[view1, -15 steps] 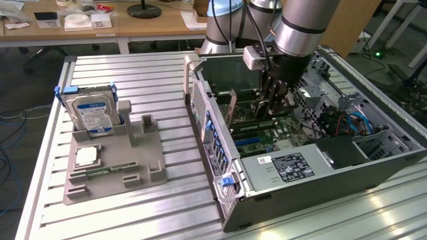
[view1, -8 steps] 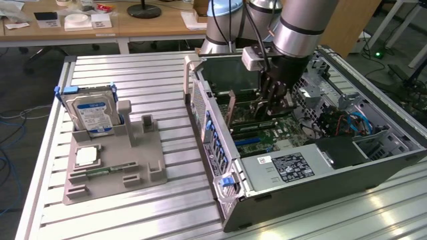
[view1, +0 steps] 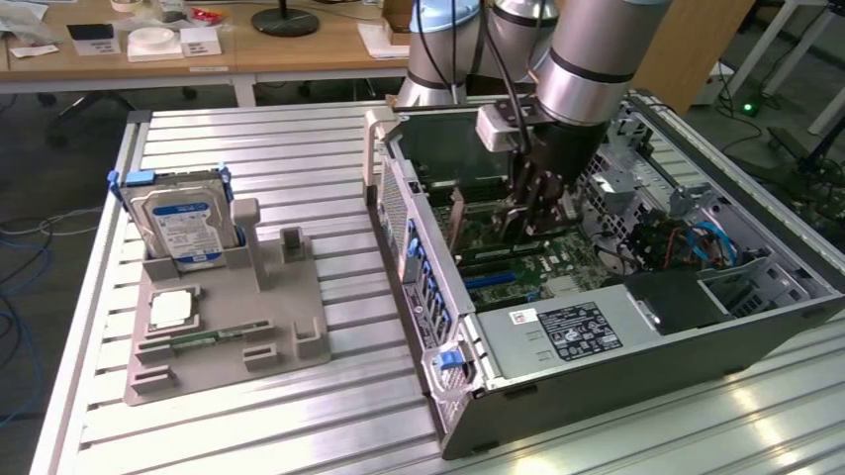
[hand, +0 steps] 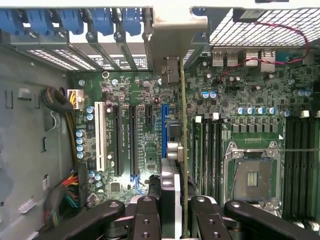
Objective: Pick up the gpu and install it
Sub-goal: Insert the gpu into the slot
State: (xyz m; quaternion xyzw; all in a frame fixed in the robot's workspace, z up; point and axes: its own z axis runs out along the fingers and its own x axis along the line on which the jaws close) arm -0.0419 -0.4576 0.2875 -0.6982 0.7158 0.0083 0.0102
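Note:
The gpu [hand: 183,140] shows edge-on in the wrist view as a thin upright card. Its silver bracket [hand: 172,35] is still held up short of the case's rear slot openings. It stands over the motherboard [hand: 135,100], just beside the blue expansion slot [hand: 164,127]; it is not yet seated. My gripper [hand: 172,202] is shut on the card, with one black finger [hand: 146,212] on each side of it. In the exterior view the gripper [view1: 535,203] reaches down into the open computer case [view1: 595,336], with the gpu [view1: 509,226] below it.
A silver hard drive [view1: 185,226] with a blue-white label stands in a grey fixture [view1: 232,332] on the slatted table, at the exterior view's left. A narrow green memory stick [view1: 198,339] lies in that fixture. Around the card are the CPU socket [hand: 252,175], cables [hand: 65,192] and drive bays [view1: 687,233].

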